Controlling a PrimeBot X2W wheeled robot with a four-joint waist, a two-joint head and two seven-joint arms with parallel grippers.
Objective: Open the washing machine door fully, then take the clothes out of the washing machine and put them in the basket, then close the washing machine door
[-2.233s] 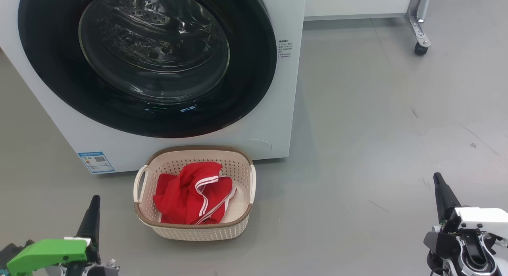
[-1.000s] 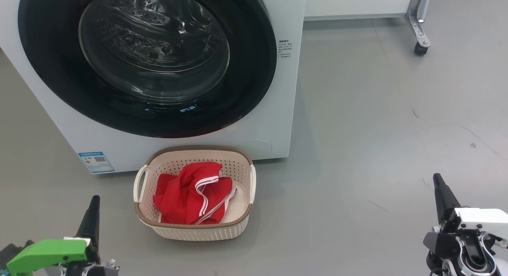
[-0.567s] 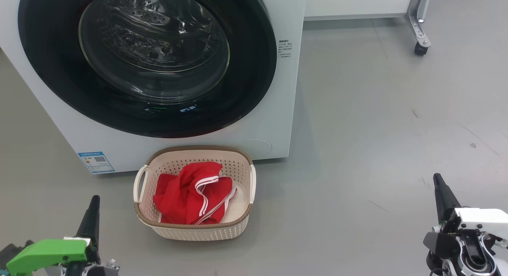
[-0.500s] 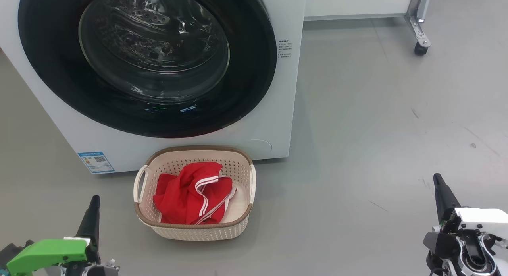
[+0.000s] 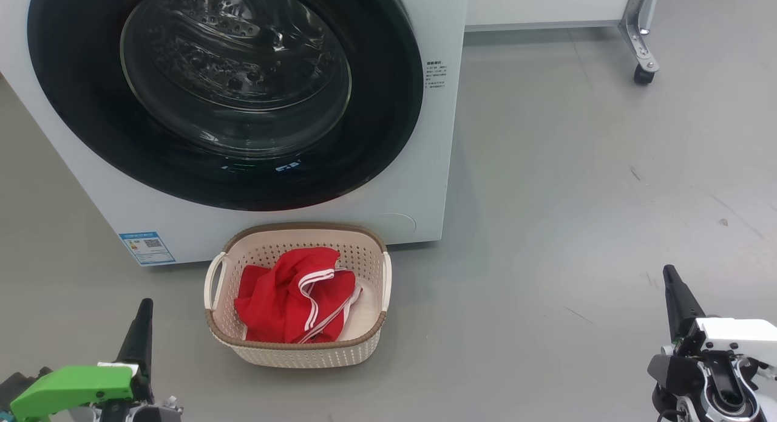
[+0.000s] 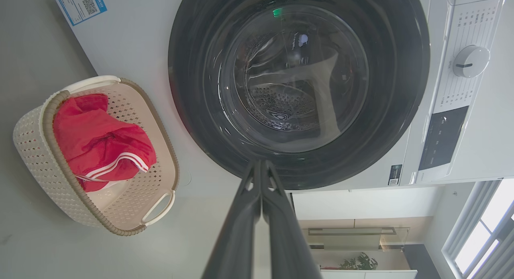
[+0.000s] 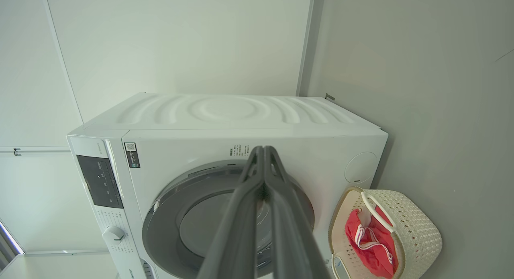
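Head view: the washing machine door [image 5: 224, 94] sits closed on the washing machine [image 5: 425, 167], ahead of my left gripper [image 5: 144, 313]. The clothes [image 5: 291, 300] lie in the basket [image 5: 303, 355], just right of it. Left and right gripper [image 5: 671, 282] are pressed together, empty. I judge every step done, nothing left.

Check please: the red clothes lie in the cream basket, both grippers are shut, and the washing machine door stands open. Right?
No. The washing machine door is shut, not open, as the left wrist view shows. The red clothes do lie in the cream basket, and the left gripper and right gripper are shut.
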